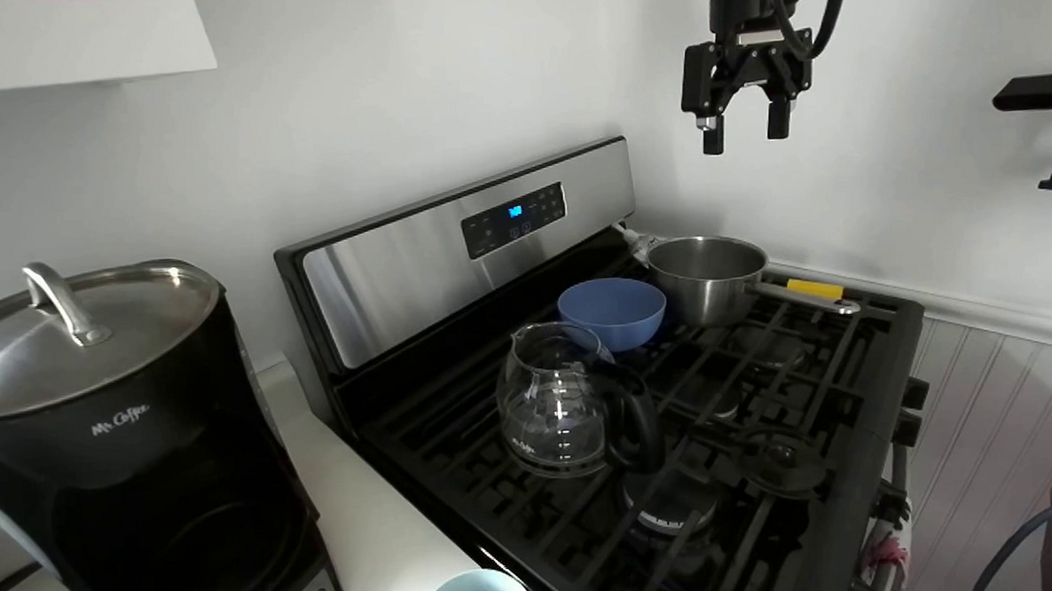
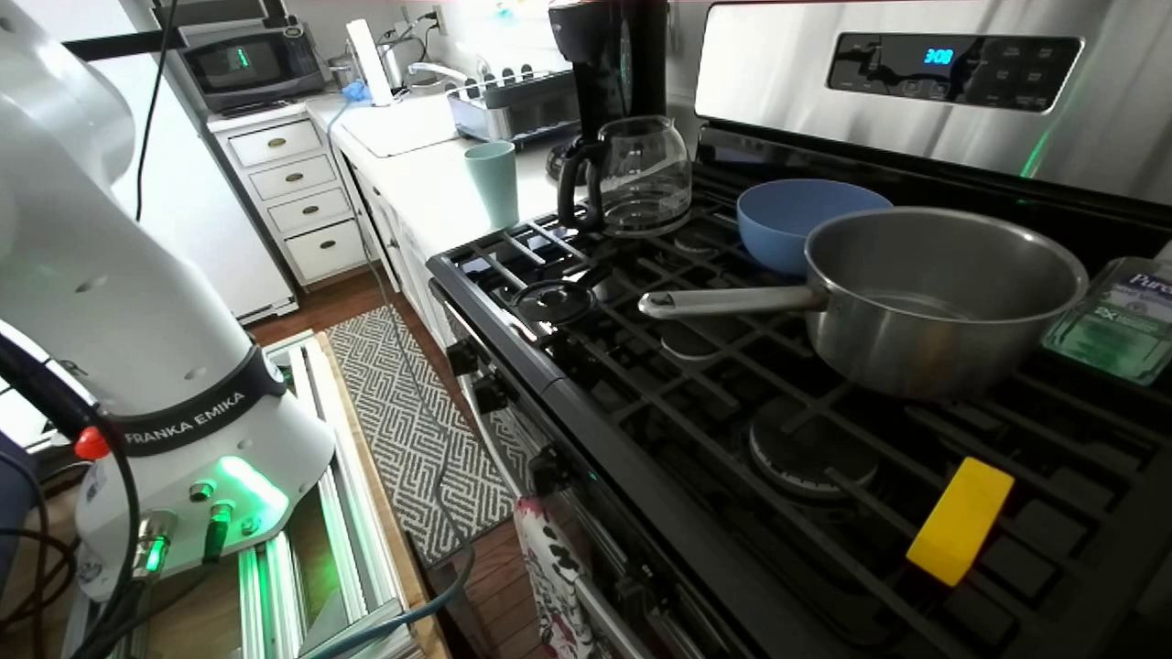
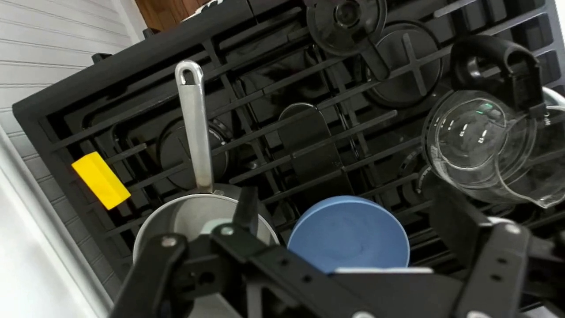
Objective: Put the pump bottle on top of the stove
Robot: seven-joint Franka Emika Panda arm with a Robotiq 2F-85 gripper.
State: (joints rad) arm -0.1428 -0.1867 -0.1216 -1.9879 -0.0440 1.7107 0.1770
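Observation:
The pump bottle (image 2: 1112, 320) is translucent green with a label, at the right edge of an exterior view, behind the pot. In an exterior view its pale pump head and part of its body (image 1: 639, 242) show at the stove's back corner, looking tilted; the pot hides the rest. I cannot see it in the wrist view. The stove (image 1: 384, 293) has black grates and a steel back panel with a blue display; it also shows in an exterior view (image 2: 778, 73). My gripper (image 1: 746, 130) is open and empty, high above the stove's far end; its fingers also show in the wrist view (image 3: 353, 216).
On the grates stand a steel pot (image 2: 943, 339), a blue bowl (image 2: 797, 220), a glass carafe (image 1: 553, 410), a dark lid (image 2: 554, 300) and a yellow block (image 2: 961, 522). The pot's handle points to the stove's front. A coffee maker (image 1: 133, 437) and teal cup (image 2: 494, 183) stand beside the stove.

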